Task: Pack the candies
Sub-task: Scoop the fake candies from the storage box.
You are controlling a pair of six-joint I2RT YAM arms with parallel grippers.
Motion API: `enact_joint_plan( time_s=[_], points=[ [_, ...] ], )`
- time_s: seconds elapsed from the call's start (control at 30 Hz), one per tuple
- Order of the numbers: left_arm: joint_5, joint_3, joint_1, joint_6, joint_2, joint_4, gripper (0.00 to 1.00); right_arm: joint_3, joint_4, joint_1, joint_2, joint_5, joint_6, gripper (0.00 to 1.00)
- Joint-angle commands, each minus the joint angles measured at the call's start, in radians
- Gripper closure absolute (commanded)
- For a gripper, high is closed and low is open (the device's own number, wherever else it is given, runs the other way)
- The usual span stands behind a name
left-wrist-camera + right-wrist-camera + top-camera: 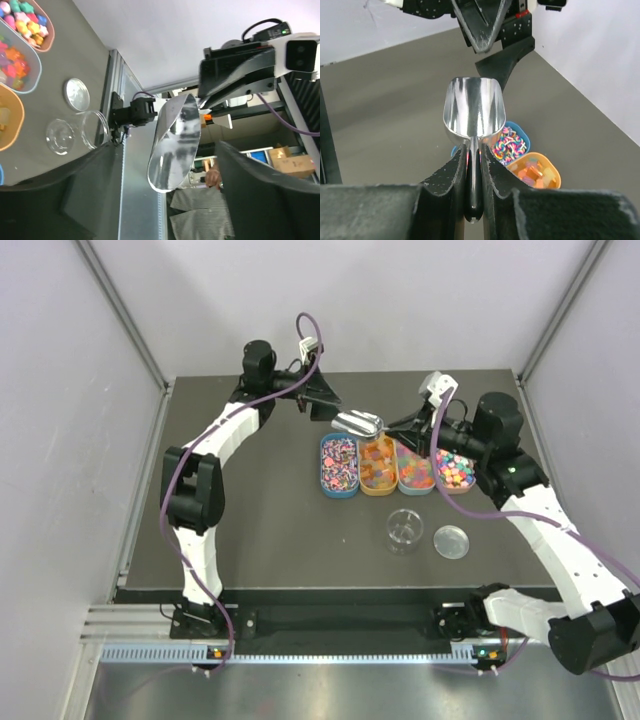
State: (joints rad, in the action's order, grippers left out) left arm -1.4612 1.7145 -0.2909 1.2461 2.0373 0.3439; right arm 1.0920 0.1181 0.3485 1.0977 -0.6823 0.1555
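Right gripper (473, 161) pinched on the silver scoop (472, 107) by its handle; left gripper (322, 405) spread wide, gripping nothing.
Scoop bowl hovers at 12 o'clock of 4 oval trays (340, 494) holding the candies (338, 460); left gripper at its 10 o'clock.

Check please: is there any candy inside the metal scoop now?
No, in the right wrist view the scoop shows a bare, shiny bowl with nothing lying inside it.

candies (339, 462) in trays (340, 495), scoop (358, 423) above; jar (403, 530) (lid (451, 541) beside) nearer
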Motion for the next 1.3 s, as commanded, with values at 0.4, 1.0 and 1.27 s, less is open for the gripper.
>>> enact_joint_plan(
  time_s=[0.4, 1.0, 1.27],
  points=[
    [0.769, 0.423, -0.043, -1.14, 0.037, -1.137, 0.01, 0.207, 0.523, -0.18, -0.065, 0.378, 0.227, 1.0],
    [0.928, 0.52, -0.208, -1.081, 0.326, -0.501, 0.26, 0.089, 0.683, -0.341, -0.029, 0.602, 0.16, 1.0],
    [0.763, 0.666, -0.209, -0.844, 0.586, -0.172, 0.25, 0.157, 0.773, -0.341, 0.094, 0.596, 0.157, 1.0]
  ],
)
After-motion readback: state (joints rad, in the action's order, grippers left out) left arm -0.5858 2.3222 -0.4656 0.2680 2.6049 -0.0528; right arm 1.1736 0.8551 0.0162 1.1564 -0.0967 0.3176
